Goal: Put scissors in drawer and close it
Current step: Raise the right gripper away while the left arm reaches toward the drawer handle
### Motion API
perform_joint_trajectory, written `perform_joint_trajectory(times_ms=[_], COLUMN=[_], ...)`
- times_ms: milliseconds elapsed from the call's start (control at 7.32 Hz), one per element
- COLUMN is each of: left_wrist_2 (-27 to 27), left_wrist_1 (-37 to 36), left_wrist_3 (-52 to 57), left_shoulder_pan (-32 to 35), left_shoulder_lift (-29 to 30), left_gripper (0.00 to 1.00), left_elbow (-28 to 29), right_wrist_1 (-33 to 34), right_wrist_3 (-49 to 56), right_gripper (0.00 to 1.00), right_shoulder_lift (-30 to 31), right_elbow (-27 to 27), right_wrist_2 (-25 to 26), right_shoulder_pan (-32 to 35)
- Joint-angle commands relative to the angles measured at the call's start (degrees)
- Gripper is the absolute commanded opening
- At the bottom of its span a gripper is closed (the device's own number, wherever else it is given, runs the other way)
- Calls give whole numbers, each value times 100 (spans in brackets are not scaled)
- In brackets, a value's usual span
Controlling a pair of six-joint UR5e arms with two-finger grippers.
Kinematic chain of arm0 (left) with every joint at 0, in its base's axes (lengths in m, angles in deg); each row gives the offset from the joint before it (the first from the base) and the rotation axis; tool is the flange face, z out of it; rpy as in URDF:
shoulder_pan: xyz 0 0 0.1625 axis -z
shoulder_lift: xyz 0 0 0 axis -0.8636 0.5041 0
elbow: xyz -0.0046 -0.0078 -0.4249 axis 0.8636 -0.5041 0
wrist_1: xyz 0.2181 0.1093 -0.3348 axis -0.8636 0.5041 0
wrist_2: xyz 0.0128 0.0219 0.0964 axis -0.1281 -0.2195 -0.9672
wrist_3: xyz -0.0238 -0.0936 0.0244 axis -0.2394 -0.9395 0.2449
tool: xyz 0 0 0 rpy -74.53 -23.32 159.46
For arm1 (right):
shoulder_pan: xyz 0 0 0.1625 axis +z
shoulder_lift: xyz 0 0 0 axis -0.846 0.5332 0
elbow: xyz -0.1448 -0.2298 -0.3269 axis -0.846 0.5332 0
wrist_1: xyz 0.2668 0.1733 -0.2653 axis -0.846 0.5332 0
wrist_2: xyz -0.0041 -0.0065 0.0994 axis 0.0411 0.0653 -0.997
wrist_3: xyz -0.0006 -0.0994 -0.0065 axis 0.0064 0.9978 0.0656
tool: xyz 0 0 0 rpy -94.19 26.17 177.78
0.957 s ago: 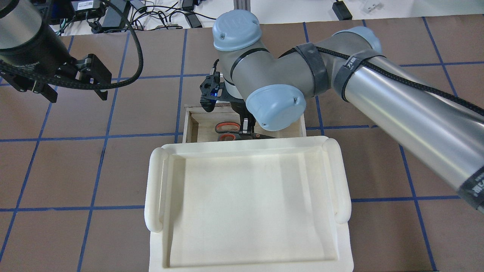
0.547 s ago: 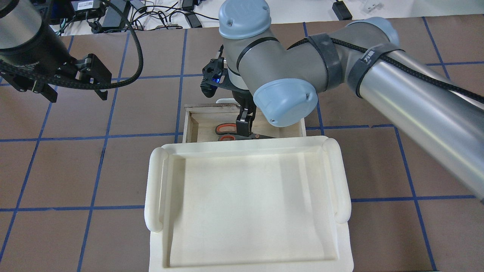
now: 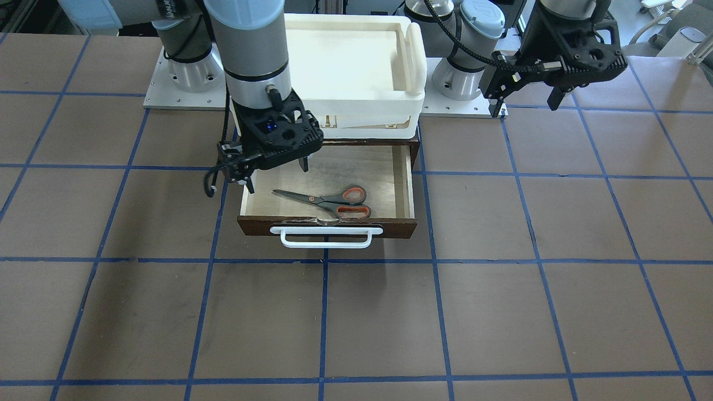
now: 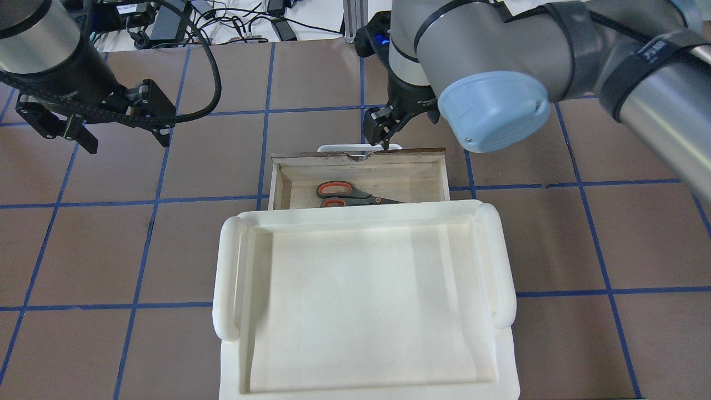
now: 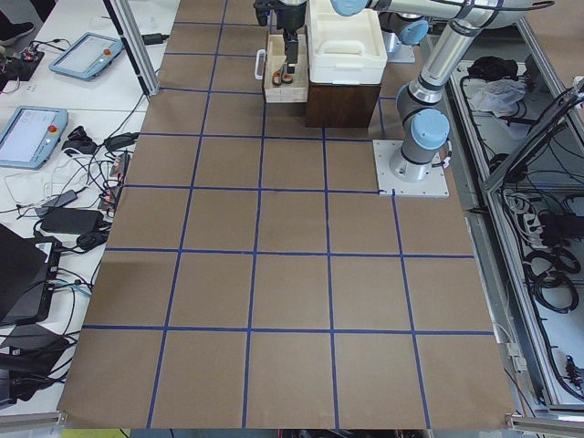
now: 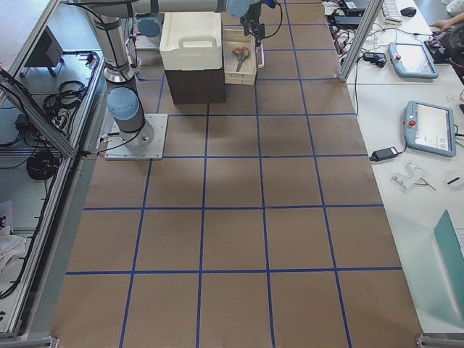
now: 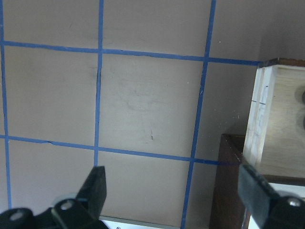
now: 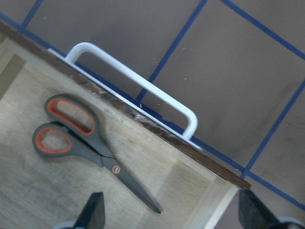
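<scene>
Brown counter (image 4: 111,250) with blue lines is carrying the drawer (image 3: 403,184), which is standing pulled out. The scissors (image 3: 334,201) are lying flat inside it, near its front. The right claw (image 3: 277,175) is hanging above the drawer, wide open and empty. The left claw (image 3: 523,106) is hanging aside, also open and empty
</scene>
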Motion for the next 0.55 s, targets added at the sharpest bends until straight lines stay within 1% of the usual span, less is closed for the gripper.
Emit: perform_joint_trajectory(times_ms=[0,137,273,410], left_wrist_2=[36,27,18,9], left_wrist_1=[-177,-318,-615,-1410], left_wrist_3=[-414,-825,-1029,-1049], left_shoulder_pan=[272,640,948,1151], left_shoulder_lift=[179,363,635,924], left_gripper=[100,100,100,100], left_elbow=[-21,-21,-12,-12], right_wrist_1=[-305,-672,-780,-920], right_wrist_3=[-321,-321,-321,-321], right_gripper=[100,100,100,100], right_shoulder_lift=[315,360,430,552], right_elbow=[-21,-21,-21,-39], right_wrist_2=[67,68,85,94], right_shoulder_pan=[-1071,-1555,-1856,-1920])
